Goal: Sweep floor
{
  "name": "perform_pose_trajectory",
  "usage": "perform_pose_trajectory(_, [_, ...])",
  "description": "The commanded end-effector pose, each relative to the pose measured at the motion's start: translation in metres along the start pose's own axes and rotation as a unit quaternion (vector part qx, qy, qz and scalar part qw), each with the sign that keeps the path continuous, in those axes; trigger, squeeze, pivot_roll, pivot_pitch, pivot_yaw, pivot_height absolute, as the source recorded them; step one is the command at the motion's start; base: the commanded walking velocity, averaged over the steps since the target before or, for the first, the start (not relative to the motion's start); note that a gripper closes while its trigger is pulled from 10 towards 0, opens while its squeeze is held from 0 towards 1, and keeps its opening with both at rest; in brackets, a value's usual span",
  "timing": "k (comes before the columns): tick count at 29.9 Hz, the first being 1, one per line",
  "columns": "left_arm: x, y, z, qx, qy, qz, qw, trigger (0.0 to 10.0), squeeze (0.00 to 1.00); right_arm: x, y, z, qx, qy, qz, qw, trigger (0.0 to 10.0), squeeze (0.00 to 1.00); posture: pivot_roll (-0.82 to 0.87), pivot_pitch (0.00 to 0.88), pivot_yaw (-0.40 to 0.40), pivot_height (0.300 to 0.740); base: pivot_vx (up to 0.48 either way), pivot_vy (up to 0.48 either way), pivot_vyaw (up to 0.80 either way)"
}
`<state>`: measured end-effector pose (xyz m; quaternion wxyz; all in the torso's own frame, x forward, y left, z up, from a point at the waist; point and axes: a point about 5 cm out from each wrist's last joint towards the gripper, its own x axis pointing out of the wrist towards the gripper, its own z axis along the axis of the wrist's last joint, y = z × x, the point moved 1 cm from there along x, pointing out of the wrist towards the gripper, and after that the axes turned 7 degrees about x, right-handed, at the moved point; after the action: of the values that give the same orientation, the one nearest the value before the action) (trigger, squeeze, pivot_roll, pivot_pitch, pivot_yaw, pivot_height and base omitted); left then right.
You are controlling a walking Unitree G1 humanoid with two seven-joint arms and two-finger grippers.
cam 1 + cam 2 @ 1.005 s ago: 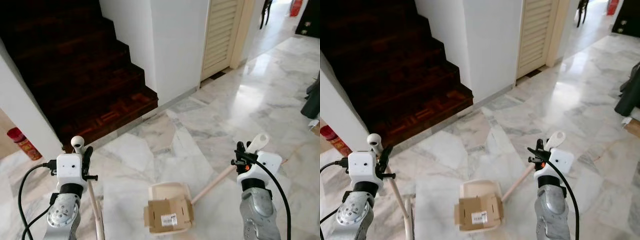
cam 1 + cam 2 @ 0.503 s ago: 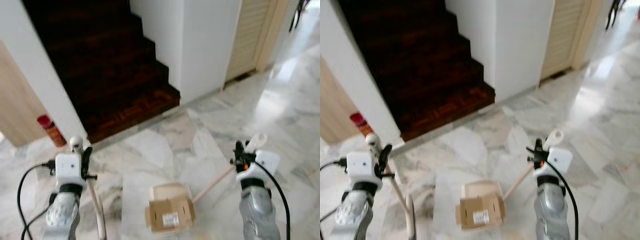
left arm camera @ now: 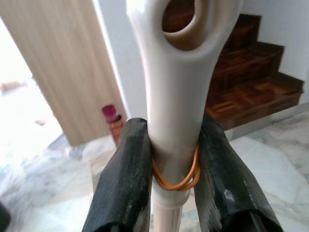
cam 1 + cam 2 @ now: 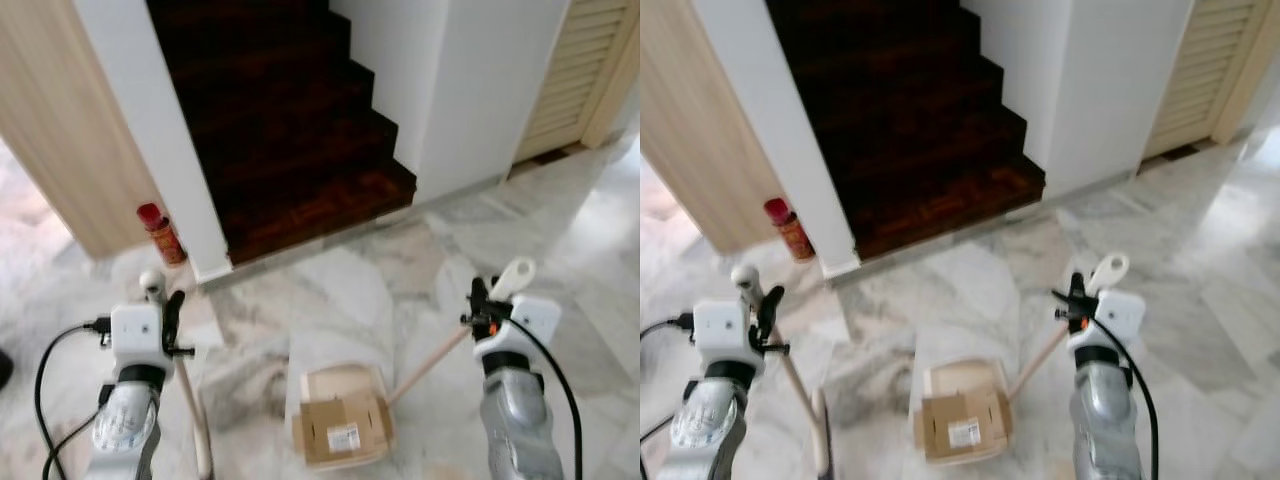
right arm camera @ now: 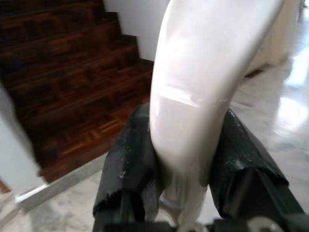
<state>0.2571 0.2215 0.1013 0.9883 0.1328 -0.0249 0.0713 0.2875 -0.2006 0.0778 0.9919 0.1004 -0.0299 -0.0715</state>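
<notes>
Cream broom handle (image 3: pixel 176 121) clamped in left pincer (image 3: pixel 175 183); right pincer (image 5: pixel 188 164) clamps dustpan handle (image 5: pixel 198 96)

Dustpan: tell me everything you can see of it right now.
The dustpan is a cream, plastic-looking pan lying on the marble floor between the two arms. A flattened piece of brown cardboard with a white label lies on it and overhangs its sides. A long pale handle slants up from the pan to the right end effector, whose black fingers are shut on the handle's glossy cream top.
</notes>
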Motion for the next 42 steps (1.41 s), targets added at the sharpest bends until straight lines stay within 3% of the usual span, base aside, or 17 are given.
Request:
perform_pose_trajectory(1, [0.0036, 0.0029, 0.0098, 0.007, -0.021, 0.006, 1.0, 10.0, 0.0, 0.005, 0.0053, 0.0162, 0.013, -0.037, 0.01, 0.999, 10.0, 0.0, 0.12, 0.01, 0.055, 0.74, 0.0, 0.255, 0.0])
perform_pose_trajectory(15, [0.003, 0.0043, 0.011, 0.007, -0.024, 0.002, 1.0, 10.0, 0.0, 0.0032, 0.0081, 0.0151, 0.005, -0.033, 0.017, 0.999, 10.0, 0.0, 0.12, 0.014, 0.062, 0.74, 0.0, 0.26, 0.0])
perform_pose_trajectory(20, [0.0021, 0.0031, 0.0111, 0.009, -0.024, -0.003, 1.0, 10.0, 0.0, 0.0026, 0.0085, 0.015, 0.004, -0.032, 0.02, 0.999, 10.0, 0.0, 0.12, 0.012, 0.065, 0.74, 0.0, 0.26, 0.77])
perform_pose_trajectory(42, [-0.0026, 0.0006, 0.01, 0.007, -0.02, -0.008, 1.0, 10.0, 0.0, 0.0012, 0.0101, 0.0153, 0.007, -0.028, 0.029, 0.999, 10.0, 0.0, 0.12, 0.011, 0.058, 0.74, 0.0, 0.259, 0.0])
